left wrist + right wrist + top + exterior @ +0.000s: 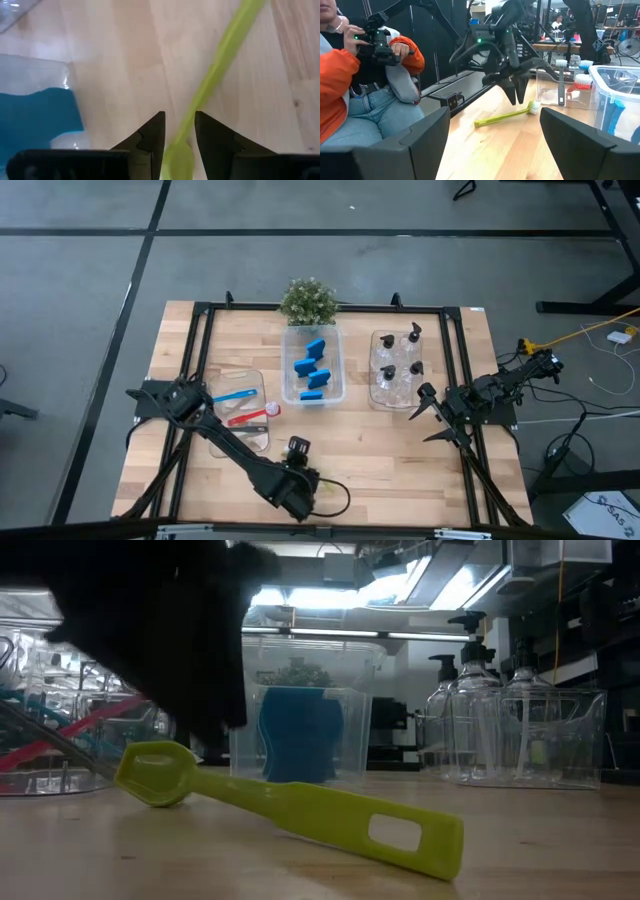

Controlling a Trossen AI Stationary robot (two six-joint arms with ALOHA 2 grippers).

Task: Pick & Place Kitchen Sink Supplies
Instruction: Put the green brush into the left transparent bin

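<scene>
Bins loaded, green brush on the boards under the left jaws

Bins first. You have three clear ones along the far half of the table. Left bin [240, 412]: blue brush [232, 395] and red brush [246, 417] lying in it; the right wrist view shows a grey-handled brush [561, 80] lying there too. Middle bin [313, 366], in front of the plant [308, 300]: blue sponges [312, 370], four by the high view. Right bin [398, 370]: clear pump bottles [402, 365], black tops up, four of them.

Green brush [300, 807] is outside all bins. It lies flat on the bare wood near the front edge, head toward the left bin, handle with its slotted end running away toward the front.

Left gripper [179, 131] hangs right over the head end of that brush. Your wrist view shows its fingers [150, 137] set narrowly apart, one on each side of the green neck, which runs up through the gap. I can't tell whether the pads actually touch the plastic. The brush looks fully on the table.

Right gripper [430, 418] waits near the right bin, jaws spread wide, nothing in them.

Person in an orange sleeve [340, 70] sits beyond the table.
</scene>
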